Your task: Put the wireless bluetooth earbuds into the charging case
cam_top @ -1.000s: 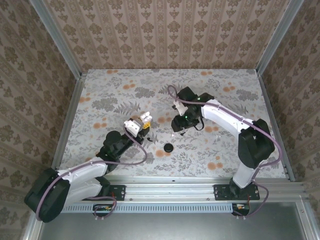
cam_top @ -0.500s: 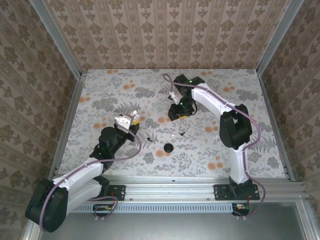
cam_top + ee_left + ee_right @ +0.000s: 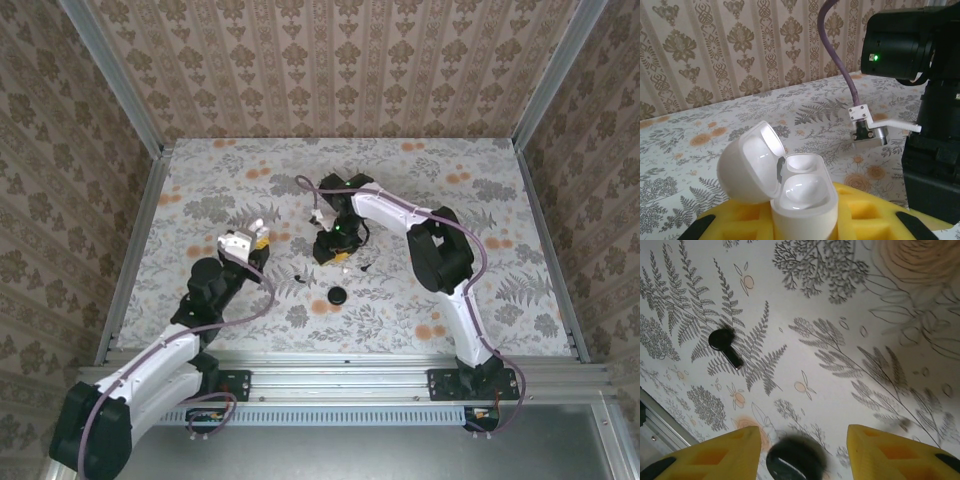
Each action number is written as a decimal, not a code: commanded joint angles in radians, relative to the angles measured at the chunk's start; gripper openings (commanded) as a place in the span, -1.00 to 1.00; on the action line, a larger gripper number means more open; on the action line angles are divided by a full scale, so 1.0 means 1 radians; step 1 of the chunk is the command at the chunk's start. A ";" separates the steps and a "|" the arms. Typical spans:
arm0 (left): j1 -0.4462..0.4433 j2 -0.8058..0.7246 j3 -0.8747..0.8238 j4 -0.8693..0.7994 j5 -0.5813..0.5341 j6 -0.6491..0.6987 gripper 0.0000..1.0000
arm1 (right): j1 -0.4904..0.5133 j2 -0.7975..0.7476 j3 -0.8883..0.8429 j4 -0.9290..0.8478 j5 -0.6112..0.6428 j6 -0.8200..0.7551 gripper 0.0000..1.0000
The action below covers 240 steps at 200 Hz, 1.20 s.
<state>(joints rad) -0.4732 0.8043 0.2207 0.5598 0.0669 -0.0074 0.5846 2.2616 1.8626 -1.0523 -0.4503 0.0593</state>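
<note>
My left gripper [image 3: 802,222] is shut on the white charging case [image 3: 802,200], which stands upright between the yellow pads with its lid [image 3: 747,167] swung open and both wells empty. From above, that gripper [image 3: 244,243] sits left of centre. My right gripper [image 3: 333,252] hovers over mid-table, jaws open with nothing held [image 3: 804,437]. A small black stemmed earbud [image 3: 726,346] lies on the cloth ahead of it, to the left. In the top view two dark specks, one earbud [image 3: 298,279] and another [image 3: 367,266], lie either side of the right gripper.
A black round disc [image 3: 795,460] lies on the table below the gap between the right fingers, blurred; from above it [image 3: 338,295] is just near of the gripper. Patterned walls and metal rails [image 3: 135,240] bound the flowered table.
The right arm has swung left from the right-centre to the table's middle, its jaws narrowing a little. The left arm has drawn back left with the case.
</note>
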 commanded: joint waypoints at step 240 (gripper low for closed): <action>0.012 -0.002 -0.020 0.028 0.060 0.008 -0.78 | -0.040 -0.171 -0.235 -0.091 0.138 0.037 -0.01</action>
<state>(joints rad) -0.4694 0.8036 0.2050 0.5606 0.1089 -0.0071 0.5461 2.1670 1.6238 -1.0782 -0.3695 0.1078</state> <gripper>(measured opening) 0.225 0.493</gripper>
